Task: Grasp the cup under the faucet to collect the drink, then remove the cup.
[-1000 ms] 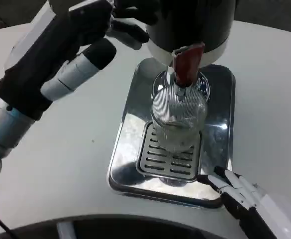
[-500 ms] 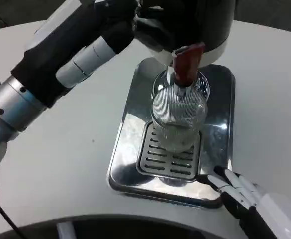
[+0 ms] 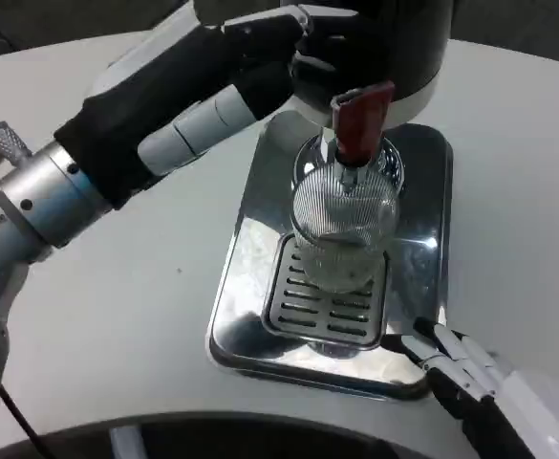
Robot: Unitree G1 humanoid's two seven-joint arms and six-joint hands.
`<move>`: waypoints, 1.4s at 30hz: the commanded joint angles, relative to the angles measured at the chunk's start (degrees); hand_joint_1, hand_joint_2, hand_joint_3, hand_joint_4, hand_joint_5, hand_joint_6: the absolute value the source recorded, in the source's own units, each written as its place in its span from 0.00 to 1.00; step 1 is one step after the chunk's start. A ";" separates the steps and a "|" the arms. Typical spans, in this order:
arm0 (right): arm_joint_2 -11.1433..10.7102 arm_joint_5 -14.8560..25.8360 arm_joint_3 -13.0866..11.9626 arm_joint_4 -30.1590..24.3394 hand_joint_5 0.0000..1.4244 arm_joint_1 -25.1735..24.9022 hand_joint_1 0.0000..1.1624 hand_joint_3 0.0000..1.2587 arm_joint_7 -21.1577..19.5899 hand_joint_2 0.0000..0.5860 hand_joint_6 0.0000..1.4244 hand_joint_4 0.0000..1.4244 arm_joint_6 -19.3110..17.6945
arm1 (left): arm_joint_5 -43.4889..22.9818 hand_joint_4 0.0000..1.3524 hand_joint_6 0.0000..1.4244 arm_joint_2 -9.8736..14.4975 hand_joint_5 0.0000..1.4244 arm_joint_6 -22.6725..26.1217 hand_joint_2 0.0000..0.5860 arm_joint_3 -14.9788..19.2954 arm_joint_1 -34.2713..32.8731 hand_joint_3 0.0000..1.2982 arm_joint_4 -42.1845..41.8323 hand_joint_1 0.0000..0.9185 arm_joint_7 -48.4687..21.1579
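1. the clear ribbed glass cup (image 3: pixel 343 228) stands upright on the slotted grille of the shiny steel drip tray (image 3: pixel 250 239), directly beneath the red faucet lever (image 3: pixel 360 122) of the dark round drink dispenser (image 3: pixel 384 48); its long axis is vertical.
2. my left robot hand (image 3: pixel 303 43) is raised against the dispenser body, above the cup and to its left; i cannot tell how its fingers are set, they merge with the dark body.
3. my right robot hand (image 3: pixel 446 359) is held above the white desk (image 3: pixel 117 287), just off the tray's near right corner, fingers loosely apart and holding nothing.
4. from that hand the cup lies forward and to the left, so i judge the right is the better placed for a side grasp.
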 commanded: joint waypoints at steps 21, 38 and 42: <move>-0.05 0.81 -0.39 -0.83 0.00 1.78 0.30 0.11 -1.03 0.68 0.00 0.00 -0.46 | 0.91 0.16 0.22 -3.47 0.22 1.20 0.16 -4.15 -6.54 0.19 6.25 0.00 -6.37; -0.23 0.79 0.17 -0.83 0.00 1.40 0.30 0.11 -0.67 0.68 0.00 0.00 0.76 | 5.38 0.13 0.16 -2.68 0.19 -2.84 0.14 -7.42 -8.49 0.18 7.77 0.00 -10.51; -0.30 0.78 0.45 -0.82 0.00 1.19 0.30 0.11 -0.60 0.68 0.00 0.00 1.18 | 6.56 0.09 0.13 -2.27 0.14 -3.91 0.13 -7.86 -8.41 0.15 7.90 0.00 -11.09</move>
